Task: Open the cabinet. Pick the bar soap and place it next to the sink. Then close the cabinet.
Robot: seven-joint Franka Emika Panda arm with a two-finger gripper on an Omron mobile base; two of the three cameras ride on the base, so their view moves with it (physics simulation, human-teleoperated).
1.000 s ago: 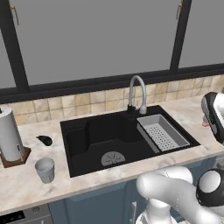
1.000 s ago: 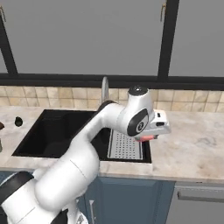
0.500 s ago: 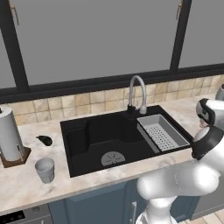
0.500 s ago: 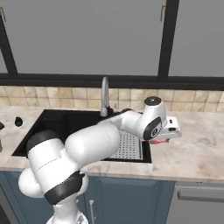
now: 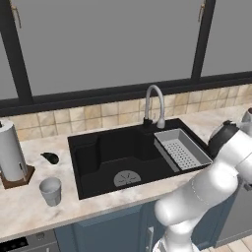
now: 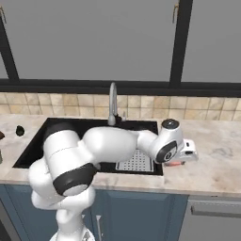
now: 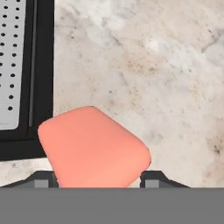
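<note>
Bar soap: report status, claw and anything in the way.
Claw low over the counter, fingertips either side of the bar soap. Soap beside the sink rim. Whether grip holds: cannot tell. Nothing in the way.

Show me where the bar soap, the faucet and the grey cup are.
bar soap (image 7: 94, 148), hand view, middle of its pink top face.
faucet (image 5: 154, 101), left base view, its curved silver neck.
grey cup (image 5: 50, 191), left base view, its outer wall.
</note>
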